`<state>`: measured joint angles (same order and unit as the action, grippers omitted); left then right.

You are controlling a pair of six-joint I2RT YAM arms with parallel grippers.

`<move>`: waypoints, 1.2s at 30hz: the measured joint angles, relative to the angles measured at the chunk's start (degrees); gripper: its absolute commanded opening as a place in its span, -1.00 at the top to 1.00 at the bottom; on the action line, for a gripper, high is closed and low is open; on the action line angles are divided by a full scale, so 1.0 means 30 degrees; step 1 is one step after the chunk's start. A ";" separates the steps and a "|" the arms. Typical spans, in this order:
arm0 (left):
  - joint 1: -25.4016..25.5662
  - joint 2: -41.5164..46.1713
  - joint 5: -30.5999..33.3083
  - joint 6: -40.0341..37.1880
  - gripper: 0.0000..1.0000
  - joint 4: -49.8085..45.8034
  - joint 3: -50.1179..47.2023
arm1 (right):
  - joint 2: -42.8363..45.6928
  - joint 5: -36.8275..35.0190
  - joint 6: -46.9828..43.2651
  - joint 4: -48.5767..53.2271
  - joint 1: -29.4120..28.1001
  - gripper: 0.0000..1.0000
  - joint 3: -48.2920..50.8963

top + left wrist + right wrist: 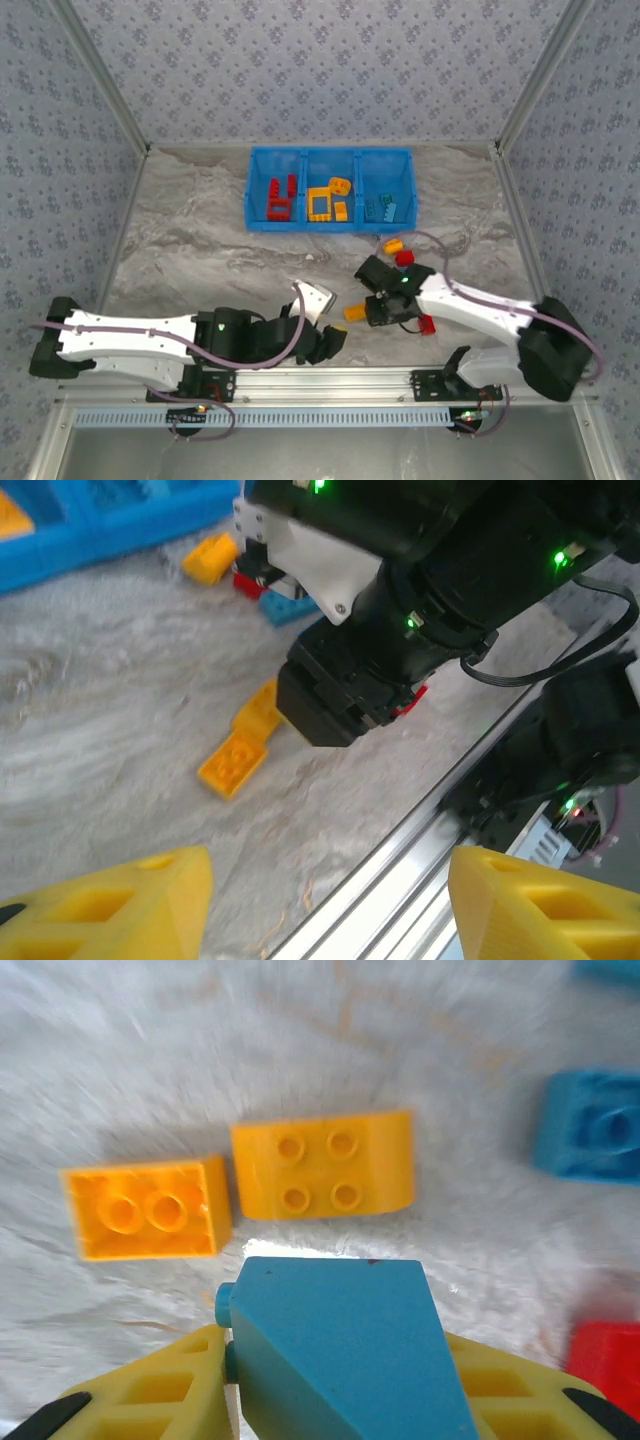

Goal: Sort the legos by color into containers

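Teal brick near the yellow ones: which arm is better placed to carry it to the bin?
Right. The teal brick sits between the fingers of the right pincer, while the left pincer is open, empty and farther from the bin.

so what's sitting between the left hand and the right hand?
Two yellow-orange studded plastic bricks on the tabletop, close to the right hand; the left wrist view shows them.

Marbled table [200, 250], floral-patterned walls [320, 60]
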<state>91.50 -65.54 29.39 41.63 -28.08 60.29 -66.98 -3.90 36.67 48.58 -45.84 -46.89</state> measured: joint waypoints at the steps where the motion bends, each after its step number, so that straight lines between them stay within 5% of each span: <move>1: -0.0015 -0.0321 0.0124 -0.0219 -0.34 0.0102 0.0590 | 0.0386 0.0022 -0.0168 0.0342 0.0597 0.20 -0.0641; 5: -0.1158 -0.1530 0.0007 -0.0801 -0.35 0.0619 0.2776 | -0.0175 0.0080 -0.1632 0.1042 0.3767 0.22 -0.4379; 12: -0.4656 -0.3840 -0.1231 -0.1406 -0.36 0.1297 0.4947 | -0.6907 -0.0160 -0.4204 0.0175 0.7599 0.24 -1.1162; 24: -0.6375 -0.5515 -0.2608 -0.2025 -0.36 0.1443 0.6397 | -1.6757 -0.1800 -0.5697 -0.0270 0.9063 0.28 -1.8717; 36: -0.6375 -0.5515 -0.2951 -0.2025 -0.36 0.1603 0.6390 | -2.1595 -0.0386 -0.6725 -0.0495 1.0418 0.25 -2.3999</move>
<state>72.38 -82.08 20.53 35.55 -23.27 79.46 -131.76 -5.06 16.49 47.09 -14.59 -118.89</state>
